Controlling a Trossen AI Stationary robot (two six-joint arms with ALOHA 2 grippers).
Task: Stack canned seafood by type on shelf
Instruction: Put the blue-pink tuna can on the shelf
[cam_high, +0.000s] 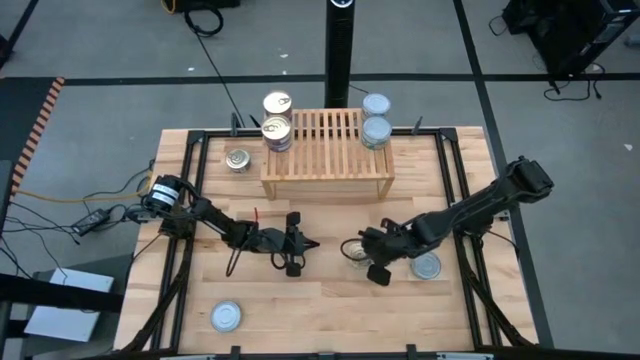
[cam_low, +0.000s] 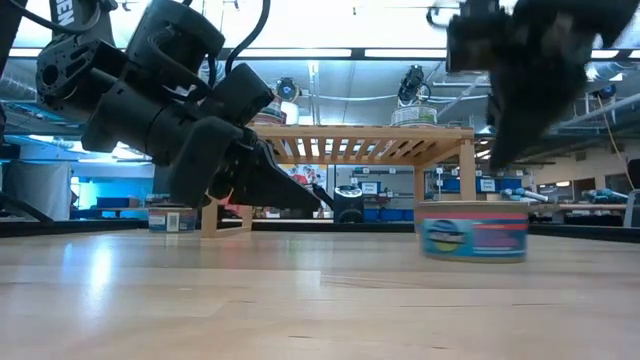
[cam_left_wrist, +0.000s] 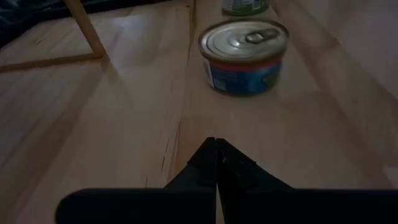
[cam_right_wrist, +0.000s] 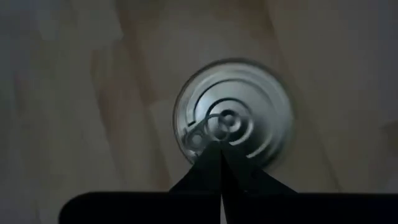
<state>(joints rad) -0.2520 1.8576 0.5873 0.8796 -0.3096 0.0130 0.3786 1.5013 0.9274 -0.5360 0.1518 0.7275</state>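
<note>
- high view: shelf (cam_high: 327, 150) sits at the upper middle of the frame on the wooden surface (cam_high: 320, 310). two gold-lidded tins (cam_high: 276, 130) stand at its upper left corner, one behind the other, and two pale-lidded tins (cam_high: 376, 130) stand the same way at its upper right corner.
- high view: loose tin (cam_high: 237, 159) lies just left of the shelf, another pale tin (cam_high: 226, 317) lies at the lower left, and one more (cam_high: 427, 266) lies at the lower right beside the right arm.
- high view: left gripper (cam_high: 312, 245) points toward the centre from the left, low over the surface, jaws clenched on nothing. right gripper (cam_high: 352, 248) reaches in from the right, jaws clenched, tip over a tin (cam_high: 358, 258) below the shelf.
- low view: left gripper (cam_low: 318, 205) fills the upper left, its closed tip hanging above the surface. blue-labelled tin (cam_low: 474, 230) stands at centre right under the blurred right arm, with the shelf (cam_low: 350, 145) behind.
- left wrist view: closed jaws of the left gripper (cam_left_wrist: 216, 144) aim toward a silver-lidded tin (cam_left_wrist: 243, 55) standing apart on the surface; another tin (cam_left_wrist: 245, 6) shows at the top edge.
- right wrist view: right gripper (cam_right_wrist: 221, 147) is pinched shut directly above a pull-tab lid (cam_right_wrist: 233, 121); whether it touches cannot be told.
</note>
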